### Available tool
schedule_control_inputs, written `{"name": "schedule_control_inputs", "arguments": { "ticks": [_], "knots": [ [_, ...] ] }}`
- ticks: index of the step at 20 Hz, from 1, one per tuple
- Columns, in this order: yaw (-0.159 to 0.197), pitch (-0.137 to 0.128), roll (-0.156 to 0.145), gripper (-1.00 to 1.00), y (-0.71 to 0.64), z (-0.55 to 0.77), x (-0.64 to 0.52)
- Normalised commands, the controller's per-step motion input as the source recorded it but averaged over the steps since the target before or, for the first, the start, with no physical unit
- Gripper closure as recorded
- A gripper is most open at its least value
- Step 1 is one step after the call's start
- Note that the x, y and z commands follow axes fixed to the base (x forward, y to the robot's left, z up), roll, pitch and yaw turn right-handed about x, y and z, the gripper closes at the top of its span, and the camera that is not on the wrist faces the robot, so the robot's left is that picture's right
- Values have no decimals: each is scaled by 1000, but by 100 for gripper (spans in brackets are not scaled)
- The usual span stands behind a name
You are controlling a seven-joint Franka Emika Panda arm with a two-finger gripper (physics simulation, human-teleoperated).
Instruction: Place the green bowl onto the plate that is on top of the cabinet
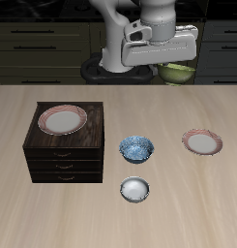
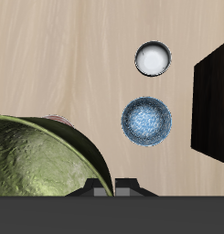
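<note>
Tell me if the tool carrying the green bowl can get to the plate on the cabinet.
Probably yes. The tool holds the green bowl high above the table, and the plate on the cabinet lies bare with nothing over it. The other bowls sit low, out of the way.

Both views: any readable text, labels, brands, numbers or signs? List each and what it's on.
None. No legible text in either view.
The cabinet, both plates, the green bowl, the blue patterned bowl and the white-grey bowl carry no lettering.
The hand shows no readable marking.
</note>
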Motion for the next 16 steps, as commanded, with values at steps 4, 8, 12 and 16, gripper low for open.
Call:
{"name": "schedule_control_inputs", "arguments": {
  "ticks": [4,8,12,16],
  "knots": [
    [21,-21,-11,100,-257,125,-248],
    [30,-62,-8,100,-369,276,-321],
    [-4,0,-15,100,-292,114,-35],
    [-54,45,18,100,-377,62,20]
  ]
}}
